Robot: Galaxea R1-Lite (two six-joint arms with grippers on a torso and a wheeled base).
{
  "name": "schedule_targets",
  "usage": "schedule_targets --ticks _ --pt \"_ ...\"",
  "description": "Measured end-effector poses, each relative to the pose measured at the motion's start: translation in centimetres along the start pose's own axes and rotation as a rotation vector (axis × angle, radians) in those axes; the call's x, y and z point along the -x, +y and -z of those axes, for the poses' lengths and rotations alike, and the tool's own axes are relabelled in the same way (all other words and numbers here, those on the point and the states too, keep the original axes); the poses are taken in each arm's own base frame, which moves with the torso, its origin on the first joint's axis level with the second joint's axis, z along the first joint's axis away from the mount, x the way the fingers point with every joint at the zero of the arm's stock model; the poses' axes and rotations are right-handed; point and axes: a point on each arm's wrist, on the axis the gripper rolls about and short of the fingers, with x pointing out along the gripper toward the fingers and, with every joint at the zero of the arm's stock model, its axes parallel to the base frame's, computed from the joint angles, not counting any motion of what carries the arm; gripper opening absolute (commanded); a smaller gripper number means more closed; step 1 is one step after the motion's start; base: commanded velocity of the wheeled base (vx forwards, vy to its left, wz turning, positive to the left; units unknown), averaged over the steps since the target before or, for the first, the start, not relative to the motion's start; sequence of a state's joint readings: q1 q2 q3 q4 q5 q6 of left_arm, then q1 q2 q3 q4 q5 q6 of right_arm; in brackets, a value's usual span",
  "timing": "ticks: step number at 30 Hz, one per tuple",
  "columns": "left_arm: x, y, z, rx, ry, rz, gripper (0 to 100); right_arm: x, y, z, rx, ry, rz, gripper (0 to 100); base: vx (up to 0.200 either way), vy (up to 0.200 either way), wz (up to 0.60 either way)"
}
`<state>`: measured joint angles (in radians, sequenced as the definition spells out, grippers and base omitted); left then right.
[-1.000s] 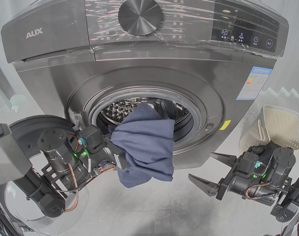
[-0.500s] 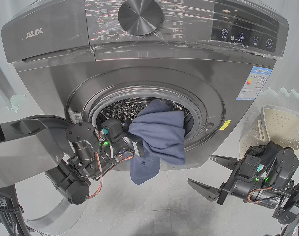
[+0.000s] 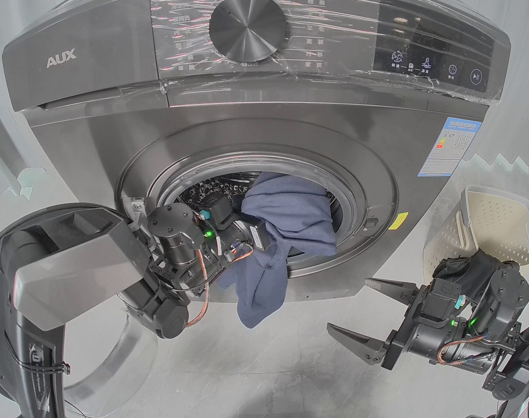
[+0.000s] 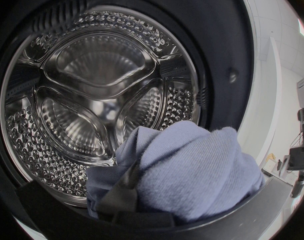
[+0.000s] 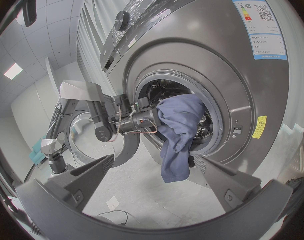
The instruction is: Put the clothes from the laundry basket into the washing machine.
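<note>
At the open mouth of the washing machine, left gripper jaws clamped on a blue garment, its top inside the drum, its long tail hanging straight down toward the grey floor, right gripper jaws spread wide and empty, low beside the laundry basket.

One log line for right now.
left gripper: shut on blue garment at washing machine mouth | tail hangs outside | right gripper: open, near laundry basket

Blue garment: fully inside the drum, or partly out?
Partly out: the blue garment drapes over the door opening's rim, one end hanging outside.
</note>
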<state>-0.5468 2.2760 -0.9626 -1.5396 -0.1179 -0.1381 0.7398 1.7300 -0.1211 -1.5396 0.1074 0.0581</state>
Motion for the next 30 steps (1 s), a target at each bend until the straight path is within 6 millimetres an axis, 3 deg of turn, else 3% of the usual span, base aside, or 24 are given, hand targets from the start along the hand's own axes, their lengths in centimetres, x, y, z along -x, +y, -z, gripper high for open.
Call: schedule_targets --ticks 11,25,26,30 --pt "-4.3 2.1 1.6 0.001 0.057 -0.128 0 0.0 0.1 -0.1 0.001 -0.003 -0.006 100 0.0 0.0 0.0" --pt "-8.6 4.5 0.4 -0.011 0.04 -0.209 0 0.0 0.1 0.0 -0.003 -0.001 -0.006 100 0.0 0.0 0.0" --pt "-8.8 4.7 0.4 -0.012 0.036 -0.214 100 0.0 0.1 0.0 -0.003 -0.002 -0.006 100 0.0 0.0 0.0" --pt "-9.1 5.0 0.6 -0.008 0.029 -0.228 100 -0.1 0.1 0.0 -0.004 0.0 -0.006 100 0.0 0.0 0.0"
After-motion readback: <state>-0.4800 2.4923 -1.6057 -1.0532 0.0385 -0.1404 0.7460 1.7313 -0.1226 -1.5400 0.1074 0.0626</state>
